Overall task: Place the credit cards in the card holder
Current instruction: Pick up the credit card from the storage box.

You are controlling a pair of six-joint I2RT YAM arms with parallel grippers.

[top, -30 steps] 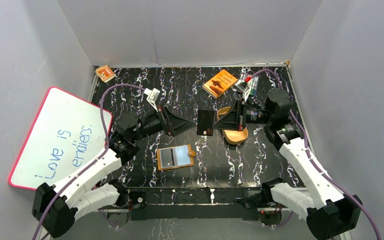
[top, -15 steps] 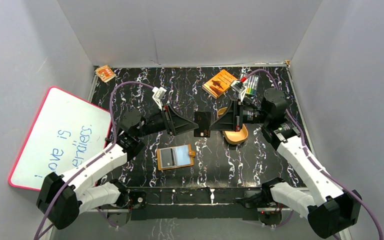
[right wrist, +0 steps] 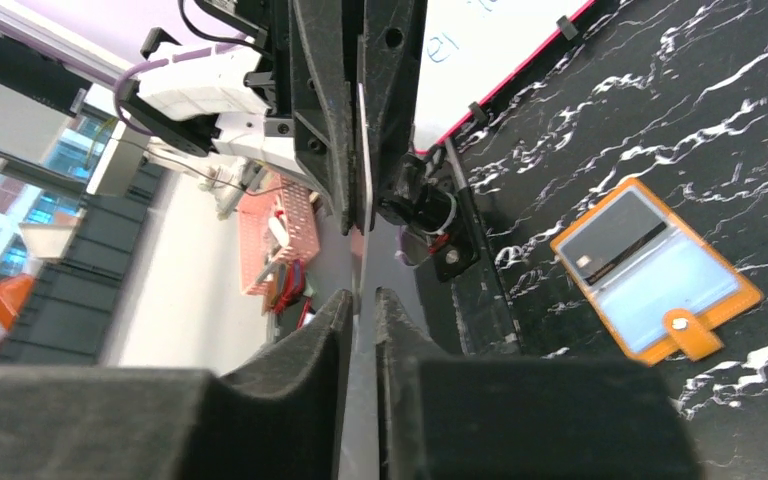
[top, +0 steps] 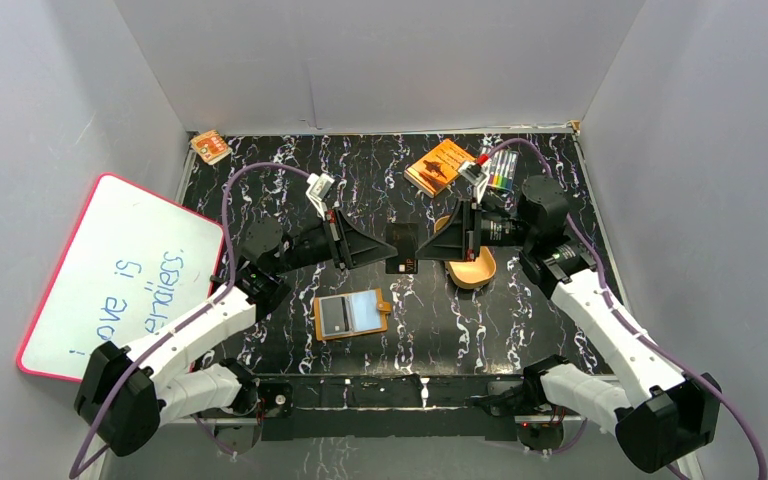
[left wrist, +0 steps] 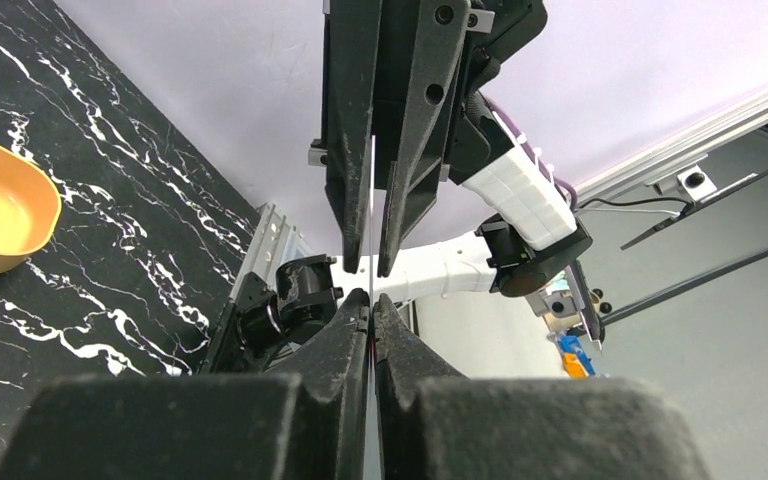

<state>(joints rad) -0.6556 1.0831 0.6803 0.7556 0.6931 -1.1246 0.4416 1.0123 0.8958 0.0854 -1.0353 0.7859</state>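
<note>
Handover in mid-air above surface (top: 520,320). Left claw (top: 388,250) clenched on dark card (top: 403,250), which is held flat. Right claw (top: 422,248) faces it across card, jaws slightly parted, apparently let go. Card holder (top: 352,315) lies open and flat, toward near edge from card, slightly to left. Long axis runs left-right, snap tab at right end. Left arm nearer, so likely does insertion.

orange card holder (top: 383,308); blk-white marbled table (top: 260,180)
</note>
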